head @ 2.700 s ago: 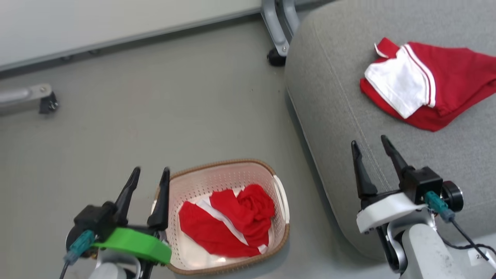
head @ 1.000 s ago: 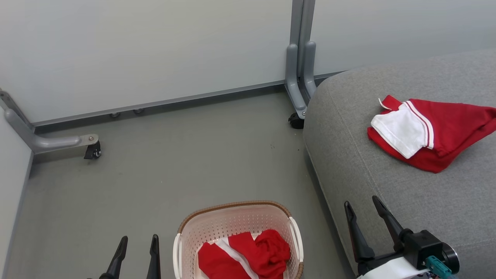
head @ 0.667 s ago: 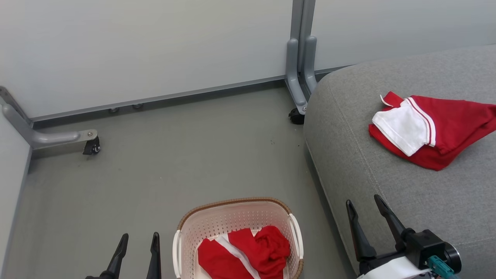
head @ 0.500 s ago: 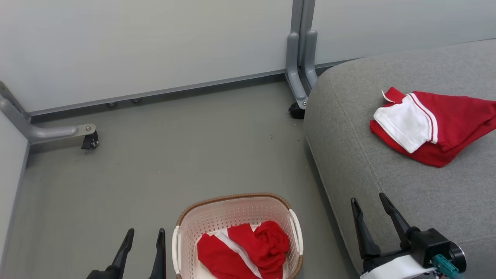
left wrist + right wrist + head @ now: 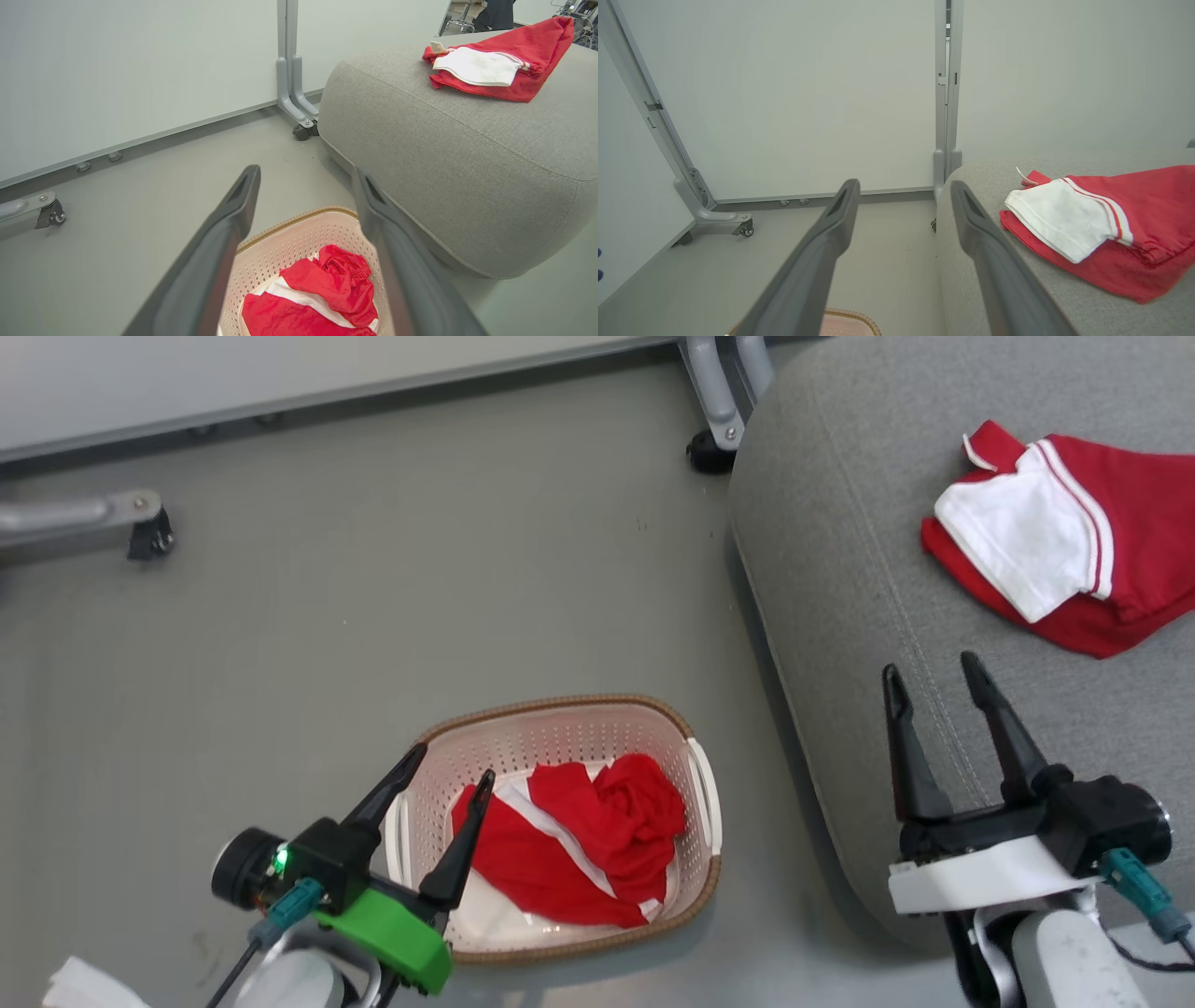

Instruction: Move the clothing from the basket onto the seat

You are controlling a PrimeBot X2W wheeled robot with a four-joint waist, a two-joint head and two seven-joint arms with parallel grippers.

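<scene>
The clothing (image 5: 579, 840) lies crumpled in the basket (image 5: 560, 705), which stands on the floor toward 6 o'clock in the head view, with the seat (image 5: 840, 523) just beside it at its 3 o'clock. The left gripper (image 5: 453, 763) hangs over the basket's 9 o'clock rim, fingers spread wide and holding nothing, pointing toward 1 o'clock at the fabric. The right gripper (image 5: 931, 665) hovers above the seat's near edge, likewise parted and empty. Another red and white garment (image 5: 1055, 541) rests on the seat toward 2 o'clock.

The step in hand looks like the reach into the basket. To do it well, the left arm should come down with jaws wide over the raised bunch of folds at the heap's 1 o'clock side, where there is most cloth to bite, and clear of the perforated wall. Close deep enough to catch several layers, since thin fabric can slip from long fingers, then lift straight up until the hem clears the rim before swinging to 3 o'clock, or the light basket may drag along
</scene>
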